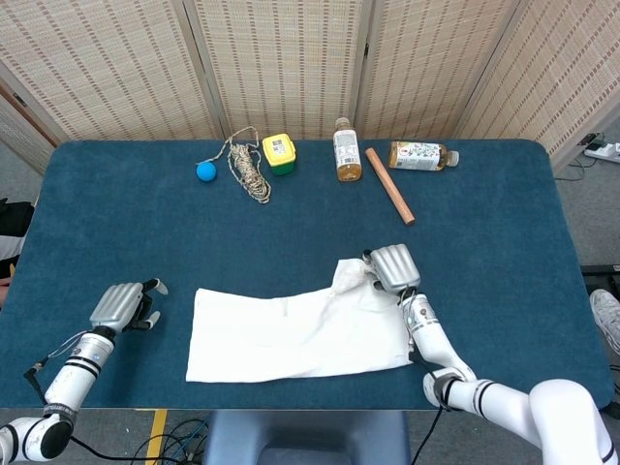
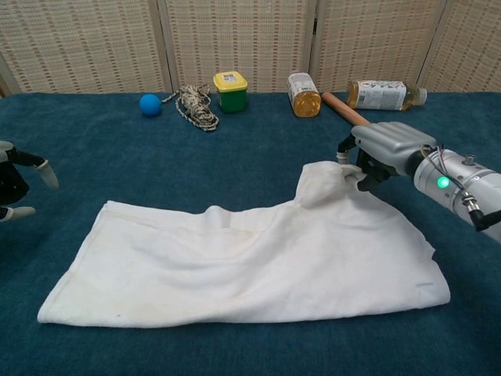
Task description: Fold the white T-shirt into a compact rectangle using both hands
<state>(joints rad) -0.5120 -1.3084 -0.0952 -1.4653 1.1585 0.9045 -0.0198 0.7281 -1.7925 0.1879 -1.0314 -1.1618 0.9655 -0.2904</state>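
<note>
Blue table [image 1: 504,242]: right hand [image 1: 395,266] pinching shirt [image 1: 300,334] corner, long axis running leftward toward idle, half-curled left hand [image 1: 121,306].

The head view looks steeply down on the whole desk [image 1: 504,223]. The chest view looks low and closer across it. Both share the white T-shirt [image 1: 300,329].

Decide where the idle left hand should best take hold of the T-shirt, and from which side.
Probably the T-shirt's near left corner, approached from the left. The left hand rests open just beside that edge, which lies flat and free, while the right hand already grips the raised far right corner.
</note>
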